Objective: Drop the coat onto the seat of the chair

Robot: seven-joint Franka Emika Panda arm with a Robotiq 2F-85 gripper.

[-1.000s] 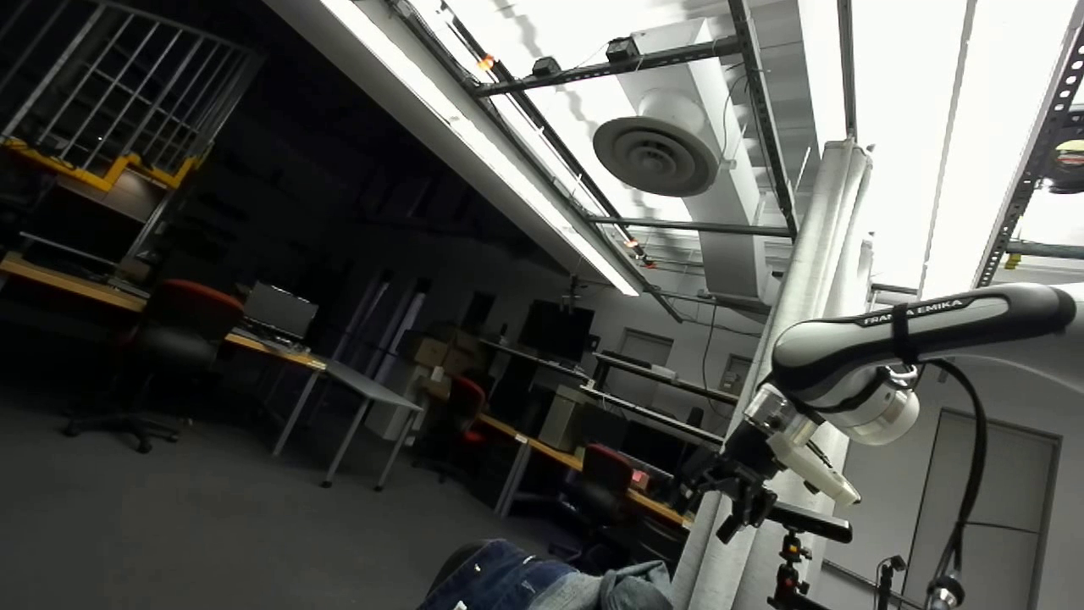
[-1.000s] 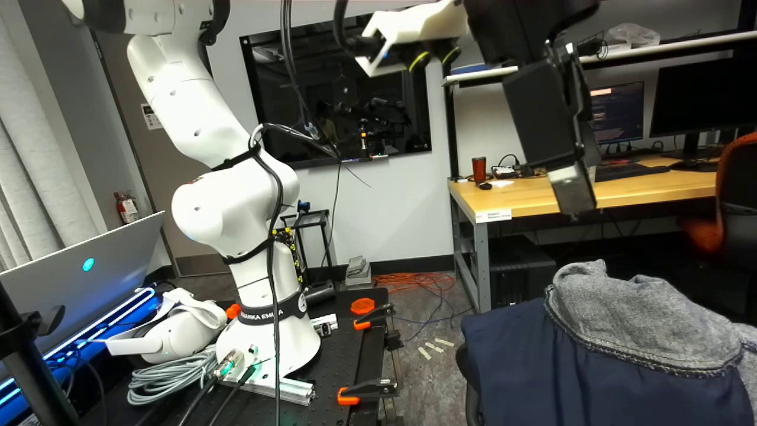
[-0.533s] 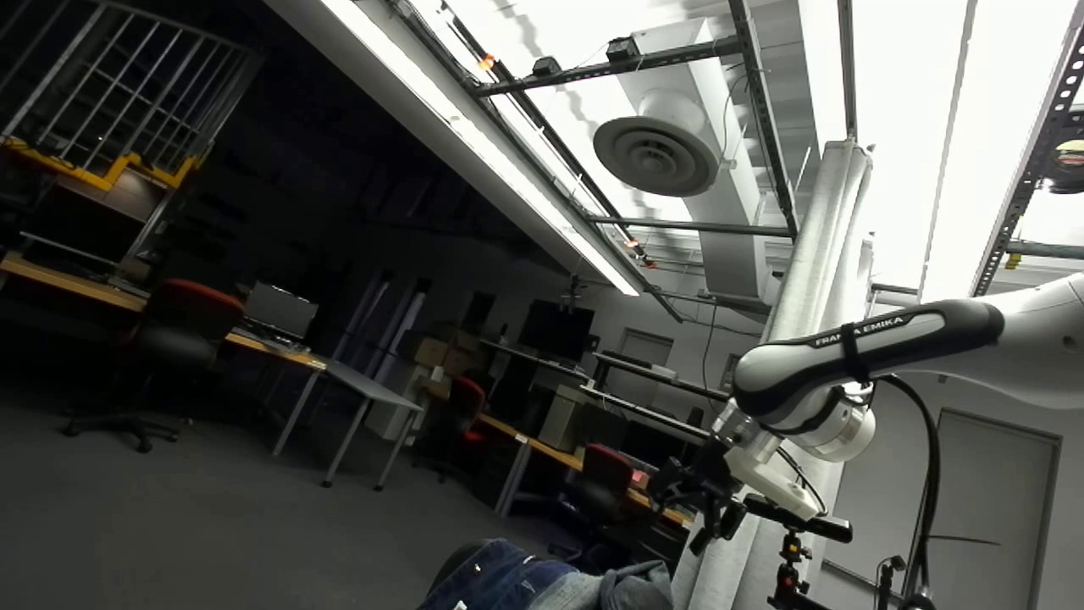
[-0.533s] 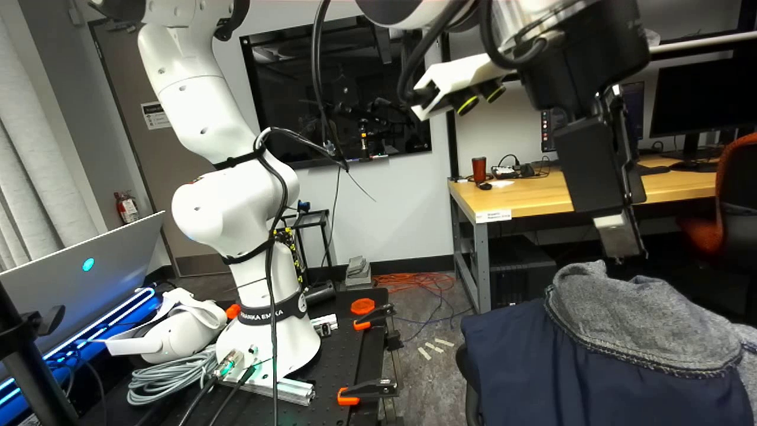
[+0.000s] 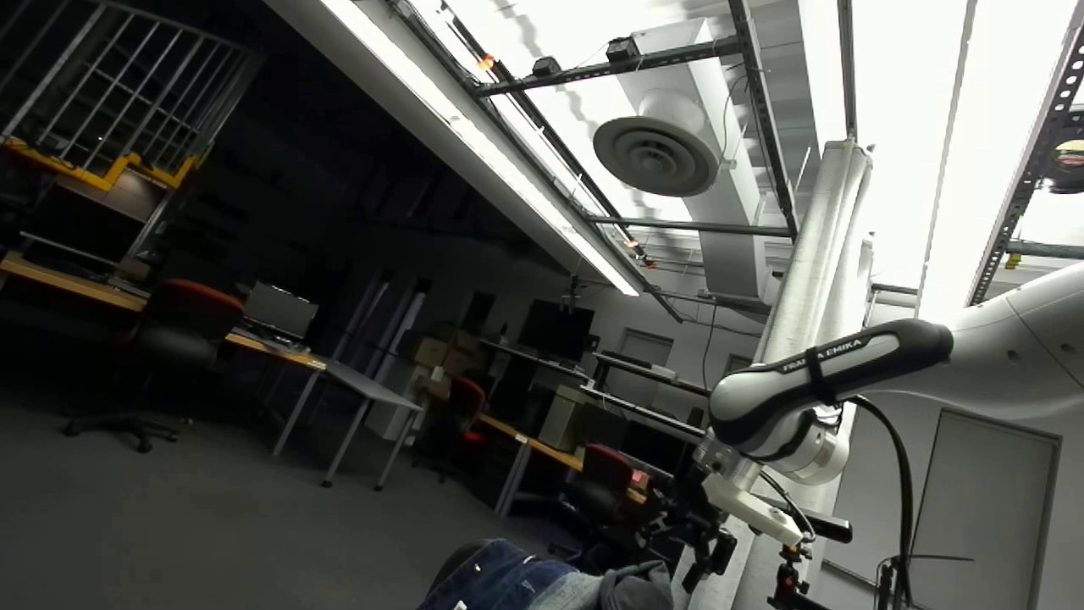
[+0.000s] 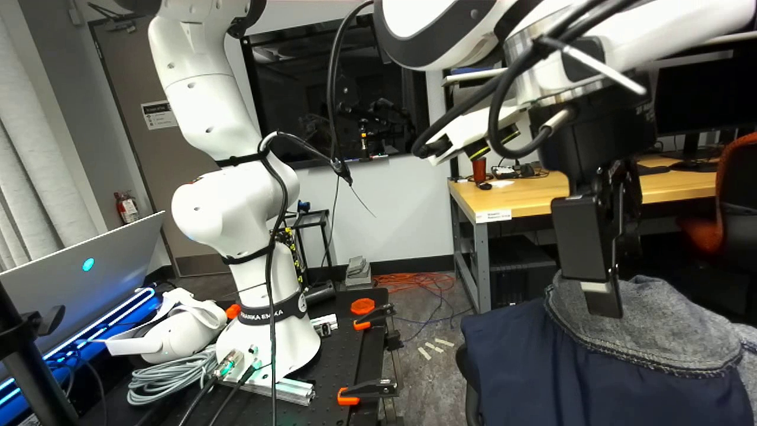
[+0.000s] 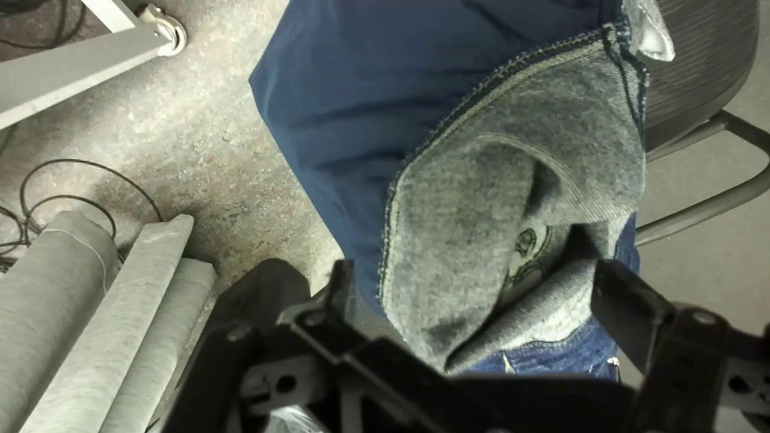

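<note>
The coat (image 7: pixel 373 78) is draped over the chair (image 7: pixel 701 78), grey fold uppermost. The fingers (image 7: pixel 628 313) are spread wide apart, framing this fold in the wrist view; whether they contact it cannot be determined.

In an exterior view the coat (image 6: pixel 591 378), navy and grey, lies toward four o'clock; the gripper (image 6: pixel 608 299) points down before its grey part, contact unclear. The arm's white base (image 6: pixel 287 342) stands toward seven, a headset (image 6: pixel 186 334) toward eight and a wooden desk (image 6: pixel 529 196) toward three.
</note>
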